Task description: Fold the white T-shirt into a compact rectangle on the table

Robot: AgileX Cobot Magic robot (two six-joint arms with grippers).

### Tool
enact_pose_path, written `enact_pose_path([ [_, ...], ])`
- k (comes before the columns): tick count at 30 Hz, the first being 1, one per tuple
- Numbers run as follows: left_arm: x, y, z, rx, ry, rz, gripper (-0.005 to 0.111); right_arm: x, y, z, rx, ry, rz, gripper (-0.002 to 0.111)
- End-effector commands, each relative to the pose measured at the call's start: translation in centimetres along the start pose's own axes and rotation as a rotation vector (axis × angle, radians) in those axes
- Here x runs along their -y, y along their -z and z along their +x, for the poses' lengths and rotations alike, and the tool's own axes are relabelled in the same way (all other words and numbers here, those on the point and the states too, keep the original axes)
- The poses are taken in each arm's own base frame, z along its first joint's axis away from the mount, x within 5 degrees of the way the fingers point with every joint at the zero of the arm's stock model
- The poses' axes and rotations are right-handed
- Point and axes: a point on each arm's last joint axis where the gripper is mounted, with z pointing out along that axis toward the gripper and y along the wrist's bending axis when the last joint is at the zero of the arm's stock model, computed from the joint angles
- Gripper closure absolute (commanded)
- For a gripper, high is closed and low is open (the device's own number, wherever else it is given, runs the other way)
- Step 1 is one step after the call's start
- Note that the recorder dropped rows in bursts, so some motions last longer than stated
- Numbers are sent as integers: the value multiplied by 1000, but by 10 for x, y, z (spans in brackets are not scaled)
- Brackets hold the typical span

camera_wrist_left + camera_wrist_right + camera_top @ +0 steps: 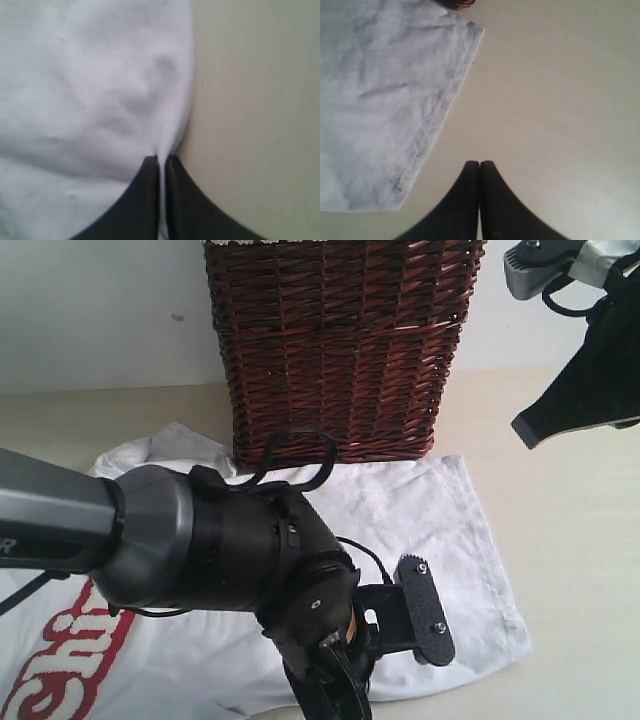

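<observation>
Left wrist view shows the left jaws pinching the white T-shirt (pixel 90 100) edge thinly; it may slip out when lifted. Beside it, the right jaws sit closed, empty.

The white shirt (pixel 420 530) lay spread and wrinkled on the beige table (pixel 585 570), red lettering (pixel 75 655) at the exterior view's lower left.

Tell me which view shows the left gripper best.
The left wrist view: the left gripper pinches the edge of the white T-shirt. In the exterior view its arm hides the fingertips; the right wrist view lacks it.
</observation>
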Motion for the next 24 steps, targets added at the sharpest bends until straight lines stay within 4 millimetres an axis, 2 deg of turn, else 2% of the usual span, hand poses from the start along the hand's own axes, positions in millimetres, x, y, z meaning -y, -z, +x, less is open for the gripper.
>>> enact_pose_path([
  [1,-6,38,-8,100,59,-5,107,1,1,0,13,3,-2,105],
  [3,-16,59,-6,173,83,11,107,1,1,0,13,5,-5,105],
  [6,-44,84,6,312,184,76,107,-1,1,1,8,12,-20,105],
  [9,-79,93,29,432,313,216,107,-3,1,1,5,18,-42,105],
  [12,-118,84,65,473,485,302,107,-4,1,1,3,25,-58,105],
  [15,-154,67,106,466,669,314,107,-5,1,1,4,30,-66,105],
  [19,-178,47,145,447,847,324,104,-5,1,1,3,29,-68,105],
  [22,-186,33,159,430,910,318,88,-6,2,2,2,34,-81,105],
  [24,-190,27,164,423,942,289,72,-10,1,3,-4,58,-123,105],
])
